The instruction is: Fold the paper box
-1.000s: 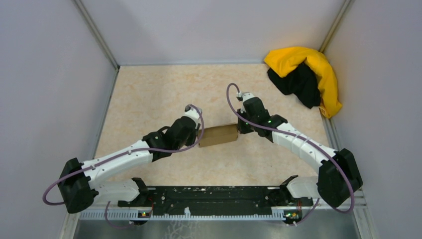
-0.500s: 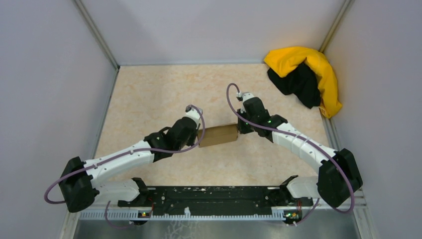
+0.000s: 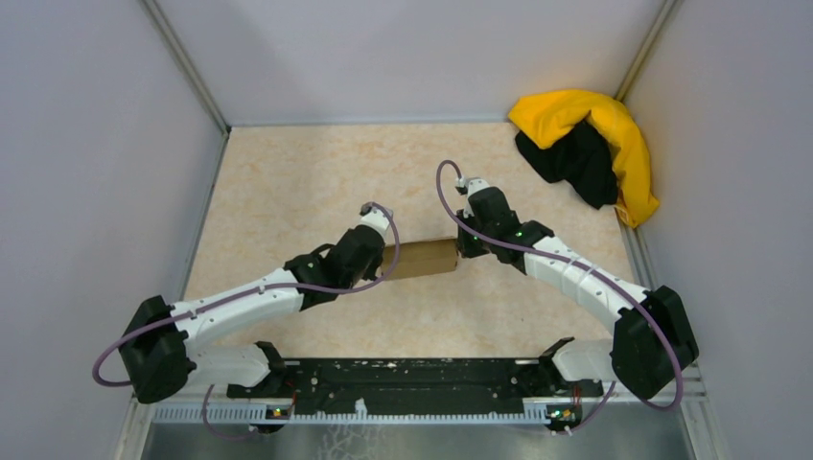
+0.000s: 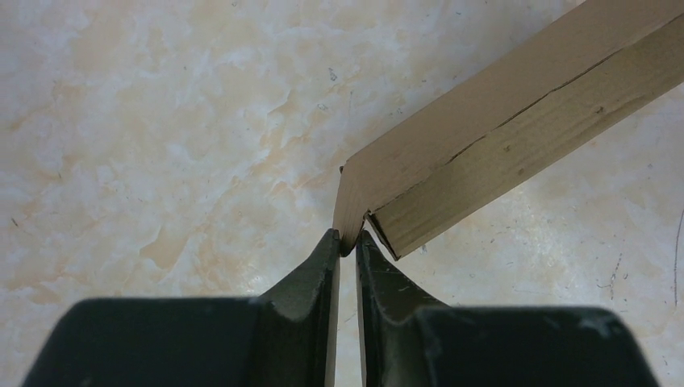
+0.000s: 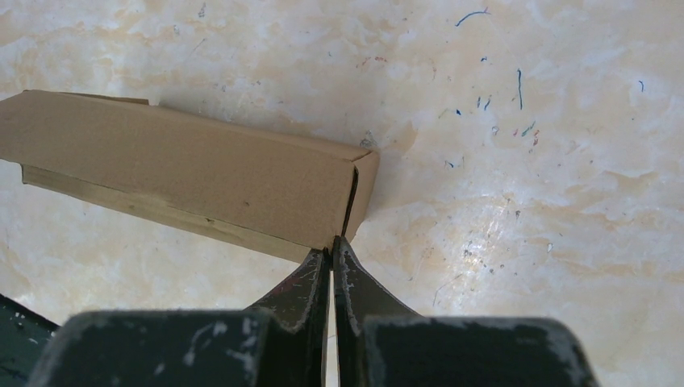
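Note:
The paper box (image 3: pixel 427 258) is a small brown cardboard box lying mid-table between the two arms. My left gripper (image 3: pixel 388 251) is at its left end. In the left wrist view its jaws (image 4: pixel 347 242) pinch the tip of a bent end flap of the box (image 4: pixel 500 137), and the fingertips (image 4: pixel 329 246) touch the cardboard on both sides. My right gripper (image 3: pixel 460 251) is at the box's right end. In the right wrist view it is shut (image 5: pixel 331 246), its tips pressed against the lower corner of the box (image 5: pixel 193 169) beside the end seam.
A yellow-and-black cloth heap (image 3: pixel 585 144) lies in the far right corner against the wall. Grey walls enclose the marbled tabletop (image 3: pixel 307 182) on three sides. The arms' base rail (image 3: pixel 412 383) runs along the near edge.
My left arm has shifted slightly to the right toward the box, and its jaws have narrowed onto the end flap. The right arm and the box have stayed put.

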### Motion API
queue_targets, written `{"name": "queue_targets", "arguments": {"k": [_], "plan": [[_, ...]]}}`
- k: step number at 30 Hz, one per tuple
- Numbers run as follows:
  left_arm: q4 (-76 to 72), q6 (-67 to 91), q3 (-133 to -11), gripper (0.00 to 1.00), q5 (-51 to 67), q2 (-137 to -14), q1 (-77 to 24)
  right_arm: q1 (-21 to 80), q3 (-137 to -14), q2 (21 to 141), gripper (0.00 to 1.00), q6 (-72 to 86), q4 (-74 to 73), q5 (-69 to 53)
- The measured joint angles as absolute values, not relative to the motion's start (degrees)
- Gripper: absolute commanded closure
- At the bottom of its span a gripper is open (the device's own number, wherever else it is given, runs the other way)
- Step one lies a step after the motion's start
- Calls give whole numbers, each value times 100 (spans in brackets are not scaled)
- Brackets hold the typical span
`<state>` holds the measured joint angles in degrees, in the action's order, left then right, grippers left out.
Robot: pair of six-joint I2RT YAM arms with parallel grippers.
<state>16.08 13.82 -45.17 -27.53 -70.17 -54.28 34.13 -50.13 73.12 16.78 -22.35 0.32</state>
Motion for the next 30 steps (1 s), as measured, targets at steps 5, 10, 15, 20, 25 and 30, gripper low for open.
{"name": "queue_targets", "arguments": {"k": [5, 10, 15, 20, 25, 30], "plan": [[1575, 1385, -4528, 83, -2829, -7091, -5428, 3413, -5013, 7312, 100, 1678, -2235, 32], [1627, 1391, -4727, 84, -2877, -7312, -5428, 3424, -5013, 7312, 100, 1675, -2237, 40], [1697, 1435, -4989, 84, -2899, -7546, -5428, 3435, -5013, 7312, 100, 1675, -2241, 75], [1813, 1474, -5214, 84, -2930, -7747, -5424, 3435, -5013, 7312, 100, 1675, -2259, 145], [1942, 1529, -5356, 84, -2956, -7902, -5422, 3435, -5013, 7312, 100, 1673, -2276, 183], [1979, 1568, -5387, 92, -2958, -7946, -5395, 3435, -5013, 7312, 100, 1675, -2276, 189]]}}
